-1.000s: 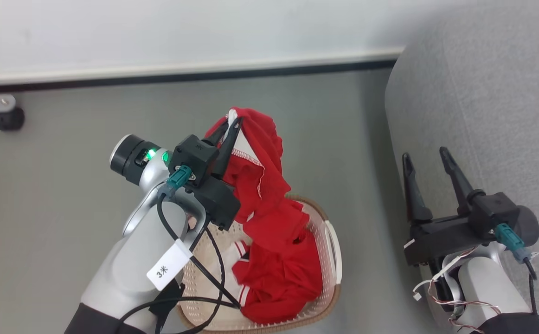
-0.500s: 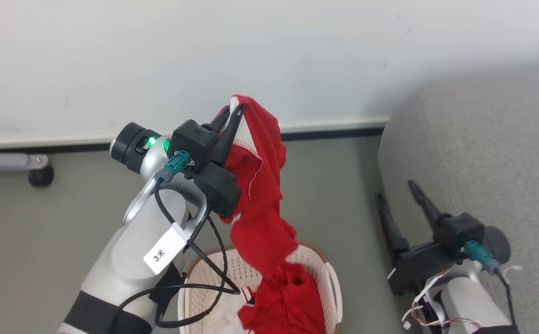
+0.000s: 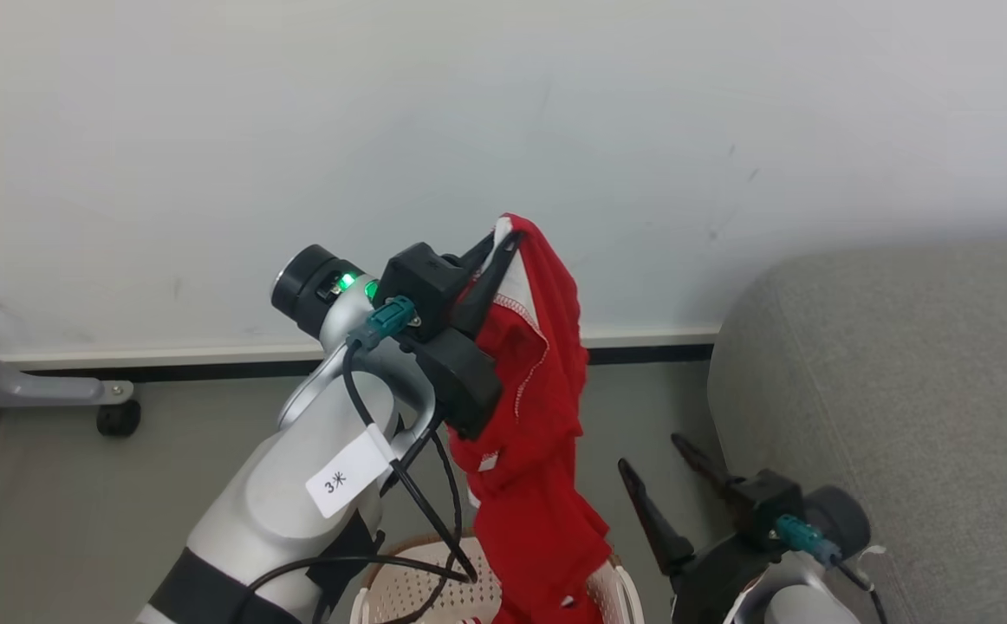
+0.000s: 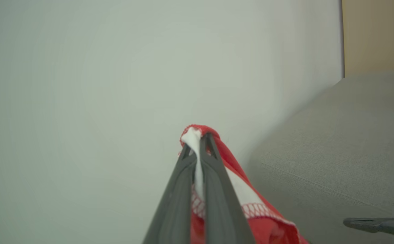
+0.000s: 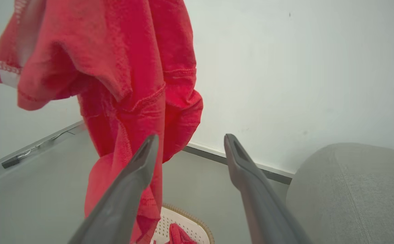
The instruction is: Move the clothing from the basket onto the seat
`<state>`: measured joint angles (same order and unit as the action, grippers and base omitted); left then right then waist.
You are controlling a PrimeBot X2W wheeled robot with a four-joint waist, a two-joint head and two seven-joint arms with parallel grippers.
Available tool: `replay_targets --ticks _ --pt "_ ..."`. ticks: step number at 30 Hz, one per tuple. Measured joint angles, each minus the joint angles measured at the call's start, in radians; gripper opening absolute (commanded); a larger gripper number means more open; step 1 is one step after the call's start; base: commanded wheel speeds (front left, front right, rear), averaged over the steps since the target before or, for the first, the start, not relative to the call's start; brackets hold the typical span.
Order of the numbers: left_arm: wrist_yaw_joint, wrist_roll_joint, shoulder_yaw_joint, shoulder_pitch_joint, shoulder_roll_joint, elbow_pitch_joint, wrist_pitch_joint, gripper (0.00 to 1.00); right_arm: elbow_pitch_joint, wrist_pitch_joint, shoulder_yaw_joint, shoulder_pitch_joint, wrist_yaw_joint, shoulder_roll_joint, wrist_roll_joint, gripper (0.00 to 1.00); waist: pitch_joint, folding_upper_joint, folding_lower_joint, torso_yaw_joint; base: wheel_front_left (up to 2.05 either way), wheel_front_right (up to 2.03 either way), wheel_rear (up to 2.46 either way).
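Soft cloth clothing [image 3: 538,503]; matt woven fabric seat [image 3: 902,390]

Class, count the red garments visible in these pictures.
2. One garment hangs from the left gripper above the basket; a second garment lies inside, mostly hidden; others may be covered.

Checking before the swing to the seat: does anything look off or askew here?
Nothing spilled or damaged. The left gripper pinches the red garment by just a small fold at its tips, and the garment's tail hangs down to the basket.
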<state>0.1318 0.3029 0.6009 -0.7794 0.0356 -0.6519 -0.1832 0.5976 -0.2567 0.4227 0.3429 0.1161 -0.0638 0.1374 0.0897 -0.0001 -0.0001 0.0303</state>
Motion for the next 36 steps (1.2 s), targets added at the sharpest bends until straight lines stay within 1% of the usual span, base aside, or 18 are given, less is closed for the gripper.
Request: replay_targets --ticks 3,7,8,15,23,26,27,28,29,30,31,36 --pt "0.0 0.019 0.029 0.001 0.0 0.02 0.016 0.0 0.031 0.0 0.036 0.001 0.007 0.002 0.0 1.0 0.022 0.0 0.0 0.008 0.0 0.0 0.0" --pt "0.0 0.043 0.056 0.003 0.001 0.045 0.032 0.0 0.065 0.0 0.066 0.011 0.007 0.003 0.0 1.0 0.038 0.0001 0.0 0.017 0.0 0.0 0.0" --pt "0.0 0.061 0.069 0.005 0.001 0.062 0.043 0.0 0.082 0.0 0.085 0.027 0.007 0.003 0.001 1.0 0.044 0.0001 0.0 0.024 0.0 0.0 0.0" --pt "-0.01 0.094 0.118 0.009 0.002 0.125 0.074 0.0 0.145 0.0 0.149 0.104 0.007 0.004 0.004 1.0 0.051 0.0001 0.0001 0.04 0.0 0.0 0.0" --pt "-0.027 0.139 0.158 0.008 0.002 0.177 0.103 0.0 0.163 0.0 0.263 0.187 0.008 0.004 0.069 1.0 0.044 0.0002 0.0002 0.062 0.0 0.0 0.0" --pt "-0.035 0.145 0.159 0.008 0.002 0.183 0.111 0.0 0.171 0.0 0.277 0.219 0.008 0.005 0.099 1.0 0.038 0.0001 0.0002 0.072 0.0 0.0 0.0" --pt "-0.036 0.145 0.157 0.008 0.002 0.181 0.112 0.0 0.174 0.0 0.284 0.23 0.008 0.005 0.111 0.95 0.036 0.0002 0.0002 0.074 0.0 0.0 0.0" --pt "-0.037 0.146 0.156 0.008 0.003 0.18 0.114 0.0 0.176 0.0 0.291 0.241 0.008 0.004 0.118 0.76 0.034 0.0002 0.0002 0.076 0.0 0.0 0.0" --pt "-0.039 0.147 0.154 0.008 0.003 0.179 0.12 0.0 0.177 0.0 0.296 0.248 0.008 0.004 0.122 0.39 0.033 0.0001 0.0002 0.078 0.0 0.0 0.0" --pt "-0.044 0.15 0.153 0.008 0.003 0.177 0.12 0.0 0.179 0.0 0.304 0.253 0.008 0.005 0.128 0.23 0.031 0.0002 0.0002 0.08 0.0 0.0 0.0" --pt "-0.044 0.153 0.15 0.008 0.003 0.175 0.121 0.0 0.183 0.0 0.311 0.256 0.008 0.005 0.131 0.0 0.03 0.0001 0.0002 0.081 0.0 0.0 0.0" --pt "-0.058 0.171 0.122 0.009 0.009 0.152 0.13 0.0 0.194 0.0 0.337 0.263 0.008 0.005 0.161 0.0 0.023 0.0002 0.0002 0.08 0.0 0.0 0.0"
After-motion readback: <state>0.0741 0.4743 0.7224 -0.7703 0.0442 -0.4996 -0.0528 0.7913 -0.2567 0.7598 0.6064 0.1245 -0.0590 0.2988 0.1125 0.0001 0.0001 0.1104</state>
